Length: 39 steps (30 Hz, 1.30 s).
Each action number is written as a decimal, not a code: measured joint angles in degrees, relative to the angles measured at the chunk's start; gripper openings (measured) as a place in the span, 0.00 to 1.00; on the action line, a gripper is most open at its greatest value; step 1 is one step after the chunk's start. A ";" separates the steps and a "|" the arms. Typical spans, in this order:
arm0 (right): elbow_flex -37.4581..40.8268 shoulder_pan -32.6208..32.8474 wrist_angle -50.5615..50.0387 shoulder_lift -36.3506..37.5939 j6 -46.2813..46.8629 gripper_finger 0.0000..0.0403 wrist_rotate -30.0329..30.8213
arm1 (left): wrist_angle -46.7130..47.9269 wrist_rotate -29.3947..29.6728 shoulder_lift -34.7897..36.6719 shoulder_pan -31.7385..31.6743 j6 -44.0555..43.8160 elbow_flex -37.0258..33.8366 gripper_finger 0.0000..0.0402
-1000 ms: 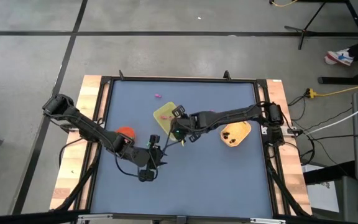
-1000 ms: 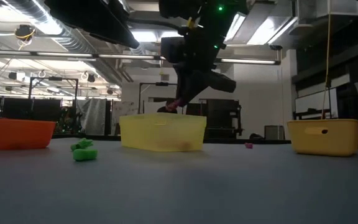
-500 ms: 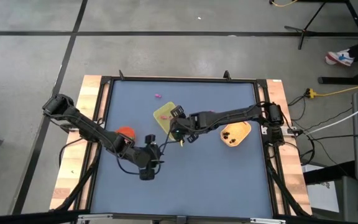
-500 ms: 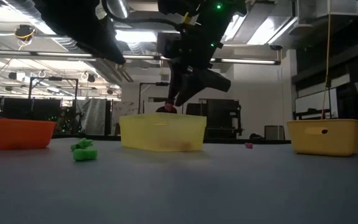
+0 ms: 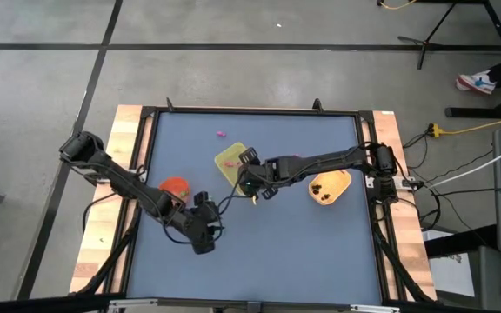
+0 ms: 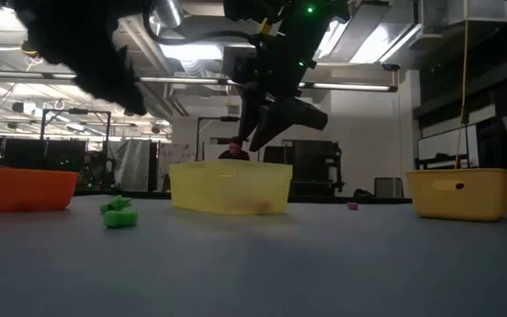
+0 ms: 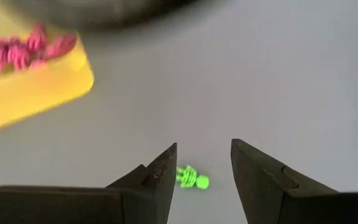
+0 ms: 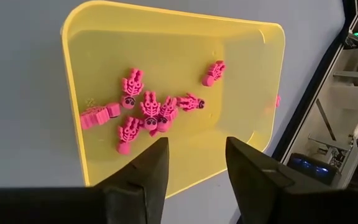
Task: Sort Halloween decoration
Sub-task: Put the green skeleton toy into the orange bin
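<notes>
A green skeleton trinket [image 7: 191,178] lies on the blue table, in line with the gap of my open left gripper [image 7: 202,163], which hovers over it without touching. In the low view this trinket [image 6: 120,214] sits left of the yellow tray [image 6: 230,187]. My right gripper [image 8: 194,165] stands open above the yellow tray [image 8: 79,74], with nothing between its fingers. Several pink skeleton trinkets [image 8: 148,109] lie on the tray's floor. From above, my left gripper [image 5: 207,217] is near the table's middle front and my right gripper [image 5: 249,181] at the tray's near edge.
An orange bowl [image 5: 175,185] stands left of the tray, and a yellow-orange bowl [image 5: 329,187] holding dark trinkets stands to the right. One loose pink trinket [image 5: 220,134] lies near the far edge. A person shows far behind the table in the low view.
My right gripper has opened above the yellow tray, and the pink trinket that it held at its fingertips has dropped into the tray. My left gripper has rolled about its own axis and sunk a little toward the green trinket, staying open.
</notes>
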State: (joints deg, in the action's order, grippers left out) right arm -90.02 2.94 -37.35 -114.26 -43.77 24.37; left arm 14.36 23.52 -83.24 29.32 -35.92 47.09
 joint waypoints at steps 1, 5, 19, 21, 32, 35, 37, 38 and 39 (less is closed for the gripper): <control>0.00 0.00 -0.01 0.00 0.00 0.39 0.00 | 0.03 0.35 0.00 0.24 -1.27 -0.54 0.34; 0.00 0.00 -0.01 0.02 0.00 0.39 -0.01 | -0.03 2.28 0.00 1.25 -4.45 -2.35 0.34; 0.00 0.00 0.03 0.09 0.03 0.39 -0.69 | 0.17 16.10 0.00 1.24 -10.50 -7.05 0.34; 0.00 0.00 0.01 0.09 0.02 0.39 -2.22 | 0.19 16.88 0.00 0.40 -12.02 -7.92 0.34; 0.00 0.00 0.03 0.09 0.04 0.39 -7.10 | 0.20 14.20 0.00 -6.63 -17.76 -14.79 0.34; 0.00 0.02 0.03 0.09 0.04 0.39 -7.10 | -0.05 12.59 0.00 -7.87 -17.77 -16.38 0.34; 0.00 0.00 0.03 0.09 0.04 0.39 -7.10 | -0.89 12.13 0.00 -8.36 -17.77 -17.16 0.34; 0.00 0.00 0.03 0.09 0.04 0.39 -7.10 | -1.32 11.97 0.00 -8.52 -17.77 -17.49 0.34; 0.00 0.00 0.03 0.09 0.04 0.39 -7.10 | -1.69 12.00 0.00 -8.63 -17.77 -17.76 0.34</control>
State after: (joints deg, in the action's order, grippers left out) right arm -90.02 2.94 -37.32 -114.17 -43.72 17.28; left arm 12.66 35.53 -83.24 20.69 -53.69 29.32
